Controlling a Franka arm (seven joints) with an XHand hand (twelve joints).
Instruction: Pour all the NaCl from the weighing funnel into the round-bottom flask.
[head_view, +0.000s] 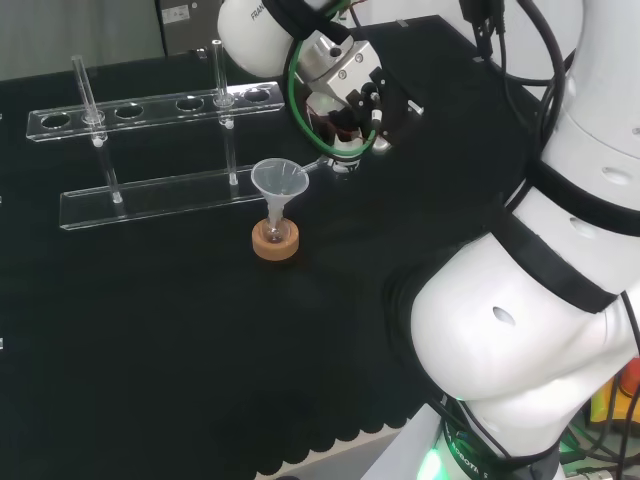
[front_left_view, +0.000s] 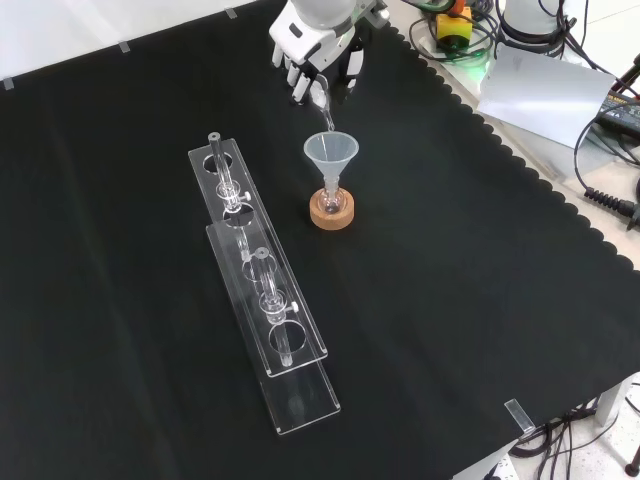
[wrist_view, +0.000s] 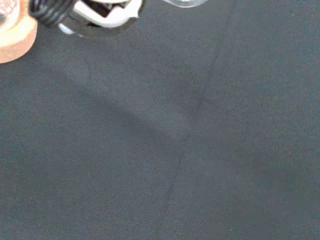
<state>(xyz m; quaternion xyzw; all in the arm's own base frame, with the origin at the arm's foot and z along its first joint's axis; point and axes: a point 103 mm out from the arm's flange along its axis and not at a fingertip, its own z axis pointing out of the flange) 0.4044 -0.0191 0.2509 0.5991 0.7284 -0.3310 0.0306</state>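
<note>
Weighing funnel (front_left_view: 323, 103), pinched in the robot hand's (front_left_view: 312, 55) curled fingers, tilted its tip over a clear funnel (front_left_view: 330, 153) set in the round-bottom flask (front_left_view: 331, 201) on a cork ring (front_left_view: 331, 212) on the desk (front_left_view: 480, 300).

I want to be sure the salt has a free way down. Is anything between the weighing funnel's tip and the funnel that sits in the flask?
Nothing visible blocks it. The hand holds the weighing funnel tilted, its tip just above the wide mouth of the clear funnel, which stands in the round-bottom flask on its cork ring.
</note>
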